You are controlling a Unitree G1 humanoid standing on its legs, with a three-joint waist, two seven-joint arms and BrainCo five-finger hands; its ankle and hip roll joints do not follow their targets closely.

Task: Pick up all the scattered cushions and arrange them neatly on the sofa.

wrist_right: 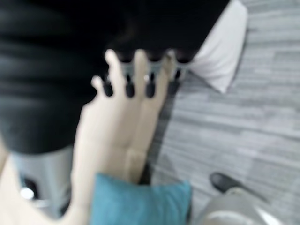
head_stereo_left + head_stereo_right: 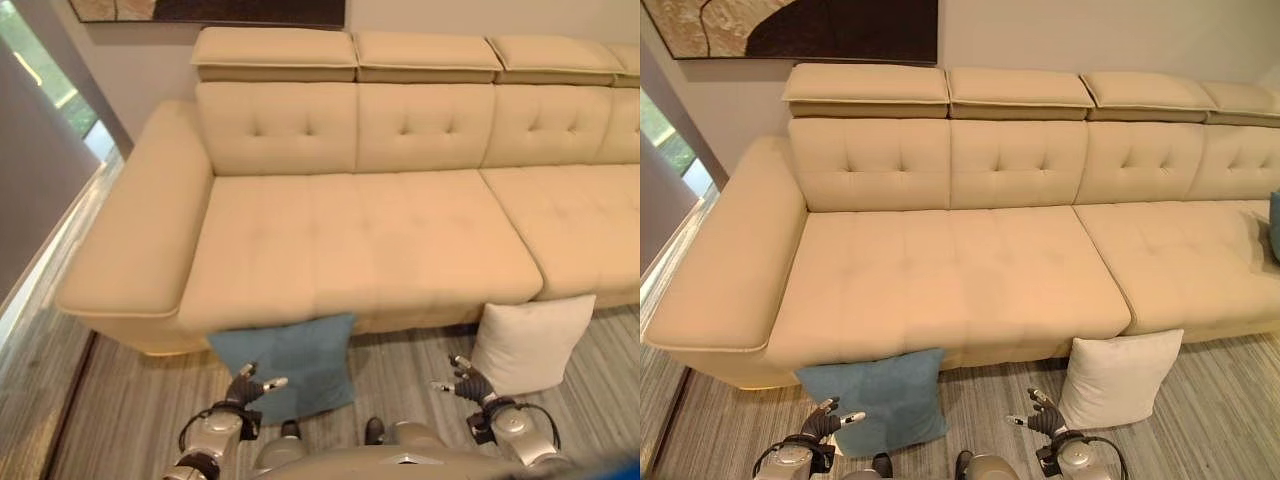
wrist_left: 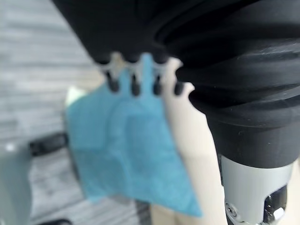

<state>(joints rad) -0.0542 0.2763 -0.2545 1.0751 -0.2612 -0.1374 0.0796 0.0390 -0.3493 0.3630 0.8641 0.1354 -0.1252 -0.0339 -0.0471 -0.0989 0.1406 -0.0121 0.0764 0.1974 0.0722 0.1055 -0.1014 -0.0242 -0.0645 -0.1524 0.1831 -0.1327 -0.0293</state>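
While both cushions lean on the floor against the sofa's front, the task reads as barely begun: the blue cushion (image 2: pixel 290 362) stands propped under the left part of the seat, and the white cushion (image 2: pixel 530 343) stands propped further right, near the gap between the two seat sections, the two well apart. The sofa (image 2: pixel 350 240) carries nothing on the seat sections directly ahead (at the far right edge of the right eye view a sliver of something blue (image 2: pixel 1275 226) rests on the seat; too little shows to say whether it is another cushion). Left hand (image 2: pixel 250 385) hovers just in front of the blue cushion's lower left part, fingers relaxed and spread, holding nothing. Right hand (image 2: pixel 468 380) hovers just left of the white cushion, fingers likewise loose and empty. Judgement: at least two pickups and placements remain, so nearly all the work is left. As for containers, none is present; the sofa seat is the only receiving surface, and it is bare where the robot faces it.
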